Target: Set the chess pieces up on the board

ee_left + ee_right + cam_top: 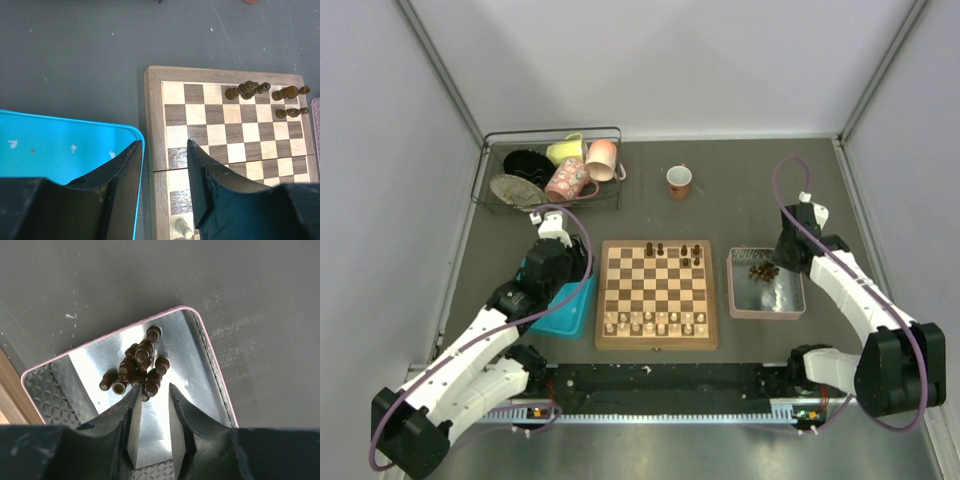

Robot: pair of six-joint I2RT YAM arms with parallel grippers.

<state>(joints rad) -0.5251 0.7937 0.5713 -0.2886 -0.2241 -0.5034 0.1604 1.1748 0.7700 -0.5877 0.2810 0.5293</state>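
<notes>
The board (656,294) lies mid-table, also in the left wrist view (230,130). A few dark chess pieces (672,250) stand on its far rows (247,90). Several more lie heaped (140,367) in the far part of the grey pink-rimmed tray (770,298). My right gripper (154,388) hangs just above that heap (763,270), open narrowly, nothing between its fingers. My left gripper (164,145) is open and holds nothing. It hovers over the board's left frame, one finger above the blue tray (50,145).
Pale chessmen (655,322) stand on the board's near rows; one (182,228) shows under my left gripper. A wire rack (485,170) with mugs and bowls stands at back left. A small cup (679,181) stands behind the board. The blue tray (565,318) lies against the board's left side.
</notes>
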